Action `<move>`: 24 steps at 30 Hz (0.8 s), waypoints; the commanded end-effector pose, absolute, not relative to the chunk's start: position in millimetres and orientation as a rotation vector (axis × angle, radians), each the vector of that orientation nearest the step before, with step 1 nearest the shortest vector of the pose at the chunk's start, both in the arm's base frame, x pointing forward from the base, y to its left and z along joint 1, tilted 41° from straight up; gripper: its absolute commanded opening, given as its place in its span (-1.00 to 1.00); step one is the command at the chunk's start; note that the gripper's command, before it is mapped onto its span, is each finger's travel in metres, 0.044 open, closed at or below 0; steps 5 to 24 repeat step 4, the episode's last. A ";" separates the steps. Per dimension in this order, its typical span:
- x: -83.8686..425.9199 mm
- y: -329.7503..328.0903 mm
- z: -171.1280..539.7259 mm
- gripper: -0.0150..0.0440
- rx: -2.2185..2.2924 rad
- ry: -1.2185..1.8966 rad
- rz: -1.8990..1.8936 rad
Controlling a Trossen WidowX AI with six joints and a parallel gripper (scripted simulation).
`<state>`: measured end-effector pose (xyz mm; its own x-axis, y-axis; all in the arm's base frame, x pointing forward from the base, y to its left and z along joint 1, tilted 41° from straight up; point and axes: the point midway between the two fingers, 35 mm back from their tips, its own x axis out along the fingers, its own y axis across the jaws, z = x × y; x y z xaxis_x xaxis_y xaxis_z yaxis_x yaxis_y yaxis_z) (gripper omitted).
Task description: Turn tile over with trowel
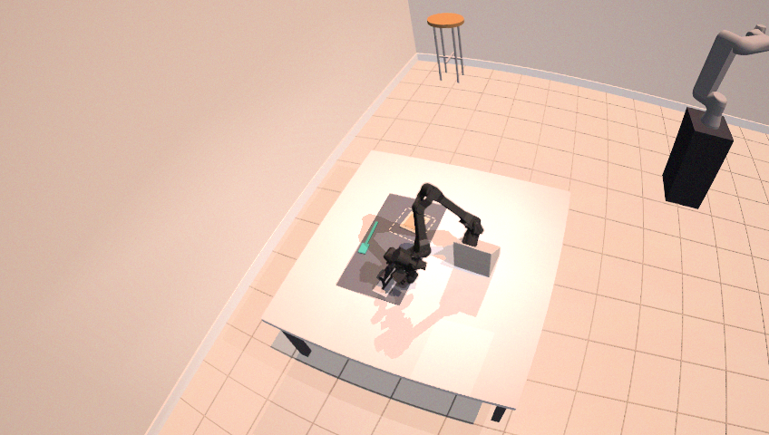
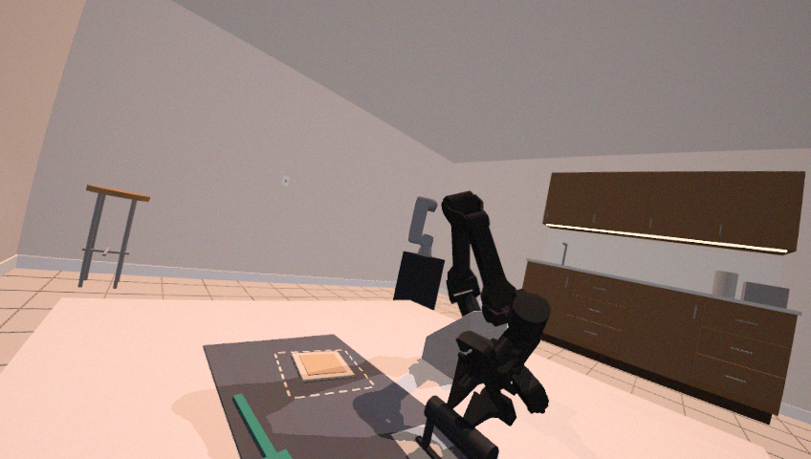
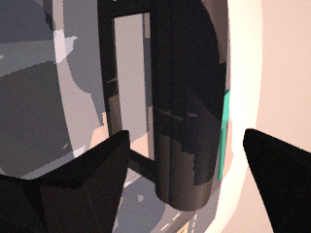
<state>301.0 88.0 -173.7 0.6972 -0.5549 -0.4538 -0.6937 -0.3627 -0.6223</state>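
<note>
The tile (image 1: 413, 222) (image 2: 323, 363) lies flat on the mat (image 1: 351, 277) (image 2: 228, 358), its orange square with a cream rim facing up. It is inside the dashed outline (image 2: 290, 397), close to the far edge; I cannot tell if it overlaps the line. A trowel (image 2: 466, 435) (image 3: 190, 97) with a thick black handle is at the mat's near end. My gripper (image 2: 459, 413) (image 3: 189, 138) is open around the handle, with gaps on both sides in the wrist view. The arm hides part of the trowel in the top view.
A green flat-headed tool (image 1: 371, 234) (image 2: 252, 424) lies along the mat's left edge, its head toward the near end. A grey upright block (image 1: 472, 259) (image 2: 442, 342) stands on the table by the arm's base. A stool (image 1: 445, 20) stands far off on the floor.
</note>
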 end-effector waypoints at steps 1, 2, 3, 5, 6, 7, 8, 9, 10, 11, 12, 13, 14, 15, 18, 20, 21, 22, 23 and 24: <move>290.6 92.6 -166.1 0.53 -2.066 0.954 0.201; 288.2 94.0 -164.3 0.53 -2.067 0.953 0.200; 286.3 95.1 -162.8 0.53 -2.068 0.953 0.198; 285.1 95.8 -161.9 0.53 -2.069 0.952 0.198; 285.1 95.8 -161.9 0.53 -2.069 0.952 0.198; 285.1 95.8 -161.9 0.53 -2.069 0.952 0.198; 285.1 95.8 -161.9 0.53 -2.069 0.952 0.198; 285.1 95.8 -161.9 0.53 -2.069 0.952 0.198; 285.1 95.8 -161.9 0.53 -2.069 0.952 0.198; 285.1 95.8 -161.9 0.53 -2.069 0.952 0.198; 285.1 95.8 -161.9 0.53 -2.069 0.952 0.198; 285.1 95.8 -161.9 0.53 -2.069 0.952 0.198; 285.1 95.8 -161.9 0.53 -2.069 0.952 0.198; 285.1 95.8 -161.9 0.53 -2.069 0.952 0.198; 285.1 95.8 -161.9 0.53 -2.069 0.952 0.198; 285.1 95.8 -161.9 0.53 -2.069 0.952 0.198; 285.1 95.8 -161.9 0.53 -2.069 0.952 0.198; 285.1 95.8 -161.9 0.53 -2.069 0.952 0.198; 285.1 95.8 -161.9 0.53 -2.069 0.952 0.198; 285.1 95.8 -161.9 0.53 -2.069 0.952 0.198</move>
